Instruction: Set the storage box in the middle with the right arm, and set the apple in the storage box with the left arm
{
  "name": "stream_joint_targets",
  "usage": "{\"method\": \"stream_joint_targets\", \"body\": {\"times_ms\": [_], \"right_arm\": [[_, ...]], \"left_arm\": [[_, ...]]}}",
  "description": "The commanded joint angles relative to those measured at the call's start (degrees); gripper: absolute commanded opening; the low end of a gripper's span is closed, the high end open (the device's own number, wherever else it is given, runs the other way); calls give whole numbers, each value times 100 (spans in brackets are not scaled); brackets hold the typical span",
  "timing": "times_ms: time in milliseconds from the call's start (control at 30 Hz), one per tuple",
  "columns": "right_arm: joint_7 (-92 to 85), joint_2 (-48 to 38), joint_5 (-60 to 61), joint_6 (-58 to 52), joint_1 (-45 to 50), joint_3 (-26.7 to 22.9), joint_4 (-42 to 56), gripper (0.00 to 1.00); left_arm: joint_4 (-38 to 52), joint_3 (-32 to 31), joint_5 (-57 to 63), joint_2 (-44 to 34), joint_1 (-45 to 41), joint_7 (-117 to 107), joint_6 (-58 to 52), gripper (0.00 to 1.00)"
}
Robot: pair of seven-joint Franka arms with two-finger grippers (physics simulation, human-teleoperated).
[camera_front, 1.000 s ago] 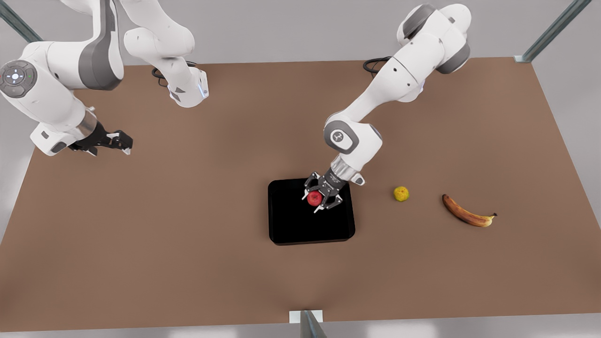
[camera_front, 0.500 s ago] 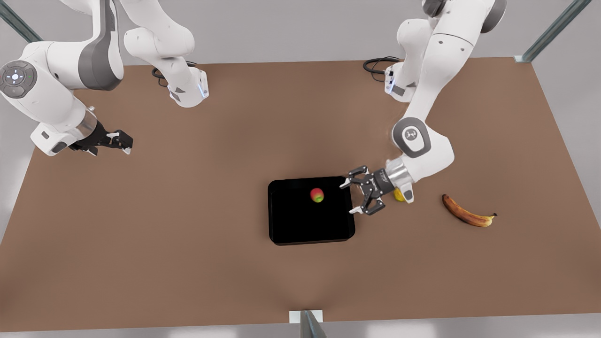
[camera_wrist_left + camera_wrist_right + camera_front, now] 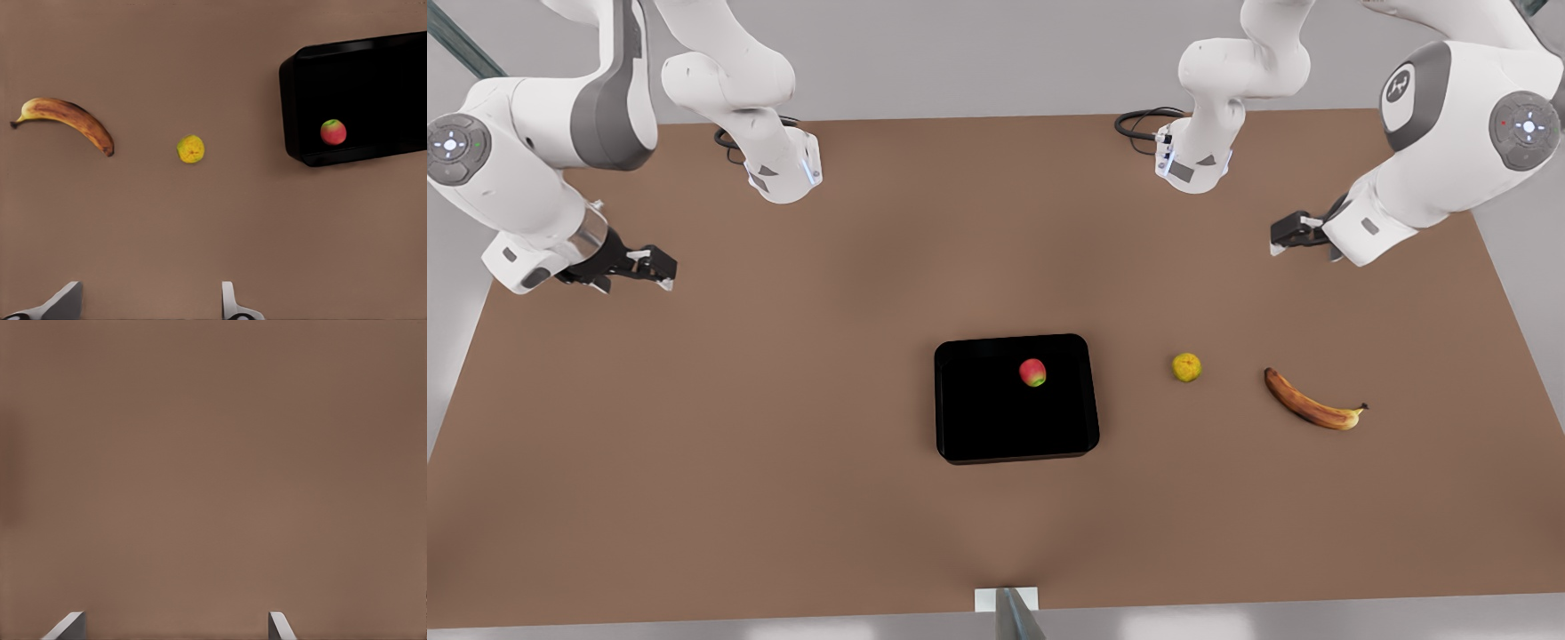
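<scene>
We see the apple lying inside the storage box at the table's middle. The left gripper, fingers spread and empty, hangs at the front view's far right; the right gripper, likewise released, waits far left. A yellow fruit and banana lie right of the box.

The box sits on the table near its middle. The apple lies in the box, toward its far side. At the front view's right of the box lies a round fruit, apart from it, and further right the banana. The left gripper hangs at the front view's far right, the right gripper at the far left.
</scene>
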Motion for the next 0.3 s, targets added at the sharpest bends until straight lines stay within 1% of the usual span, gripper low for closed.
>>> {"method": "stream_joint_targets", "body": {"times_ms": [0, 33, 100, 267], "right_arm": [[0, 0, -1, 3, 11, 0, -10, 100], [0, 0, 0, 3, 11, 0, -2, 100], [0, 0, 8, -5, 11, 0, -2, 100], [0, -18, 8, -5, 11, 0, -28, 100]], "left_arm": [[-2, -1, 346, 16, 185, -1, 49, 100], [86, -36, 337, 454, 177, -18, 225, 100], [964, -62, 311, 1149, 177, -89, -20, 100], [1053, -62, 284, 1211, 159, -98, -38, 100]]}}
